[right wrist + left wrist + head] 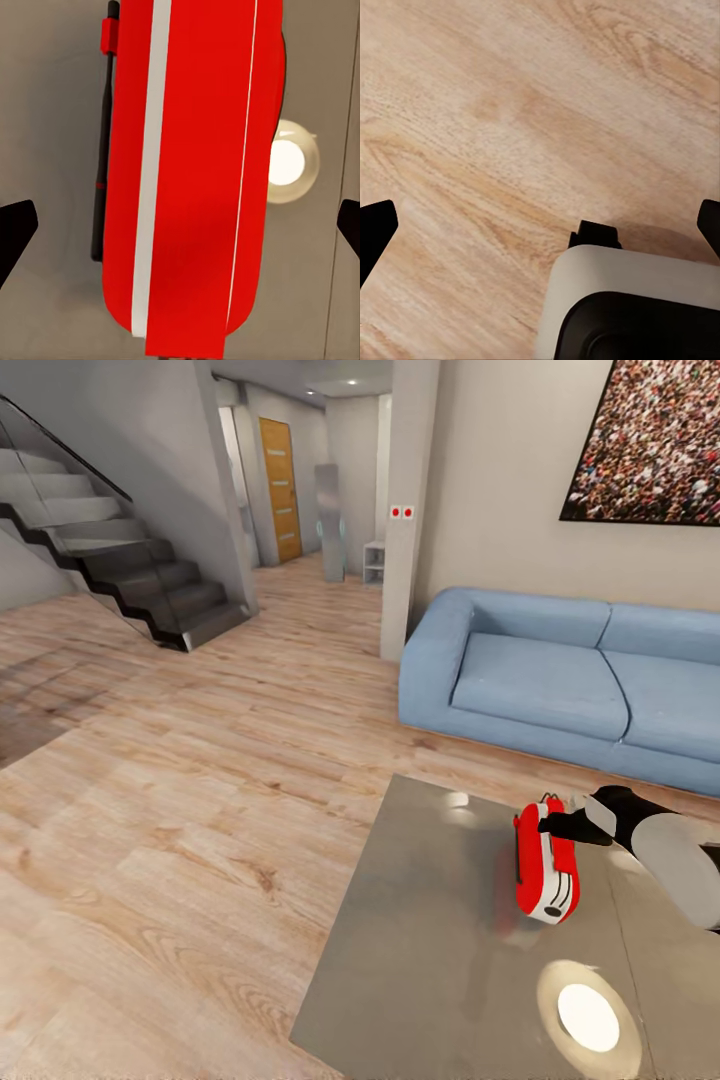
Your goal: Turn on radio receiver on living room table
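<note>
1. The radio receiver is found standing on the table, toward its 1 o'clock corner
2. The right gripper, jaws spread wide, is best lowered gently onto the radio's top so that toppling is avoided

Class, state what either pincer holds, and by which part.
Nothing is held. The right pincer is open, fingertips spread wide over the radio; the left pincer is open above bare floor.

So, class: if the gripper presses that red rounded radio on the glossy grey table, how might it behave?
The red rounded radio stands on a narrow edge, so it may tip. The glossy grey table looks slick, so it could slide. Its shell looks rigid, probably not flexing.
</note>
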You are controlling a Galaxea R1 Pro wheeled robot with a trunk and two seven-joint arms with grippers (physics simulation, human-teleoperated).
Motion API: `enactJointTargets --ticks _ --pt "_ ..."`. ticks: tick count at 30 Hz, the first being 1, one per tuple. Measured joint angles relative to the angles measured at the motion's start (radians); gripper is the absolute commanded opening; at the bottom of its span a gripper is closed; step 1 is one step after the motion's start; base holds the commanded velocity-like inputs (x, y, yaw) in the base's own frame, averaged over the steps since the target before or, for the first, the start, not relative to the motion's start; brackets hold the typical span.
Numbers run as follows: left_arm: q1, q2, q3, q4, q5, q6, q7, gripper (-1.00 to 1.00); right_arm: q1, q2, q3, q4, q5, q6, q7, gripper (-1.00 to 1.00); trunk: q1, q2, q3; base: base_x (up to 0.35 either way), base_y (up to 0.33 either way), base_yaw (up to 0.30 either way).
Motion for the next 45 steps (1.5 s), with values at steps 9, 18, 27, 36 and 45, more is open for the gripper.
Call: enactJointTargets --ticks 9,18,27,36,45 --pt "0.0 0.0 0.0 0.0 0.0 0.0 0.0 1.0 0.0 0.0 0.0 0.0 0.0 0.0 0.0 1.0 0.0 0.0 -0.015 0.0 0.0 0.0" --pt "0.0 -0.001 0.0 0.0 0.0 0.0 0.0 1.0 0.0 0.0 0.0 0.0 0.0 0.0 0.0 1.0 0.0 0.0 -0.029 0.0 0.0 0.0" --pt "0.0 -0.001 0.0 0.0 0.0 0.0 0.001 1.0 0.0 0.0 0.0 0.0 0.0 0.0 0.0 1.0 0.0 0.0 -0.044 0.0 0.0 0.0" --pt "0.0 -0.001 0.0 0.0 0.0 0.0 0.0 1.0 0.0 0.0 0.0 0.0 0.0 0.0 0.0 1.0 0.0 0.0 -0.047 0.0 0.0 0.0" --pt "0.0 -0.001 0.0 0.0 -0.001 0.0 0.0 1.0 0.0 0.0 0.0 0.0 0.003 0.0 -0.002 1.0 0.0 0.0 -0.047 0.0 0.0 0.0"
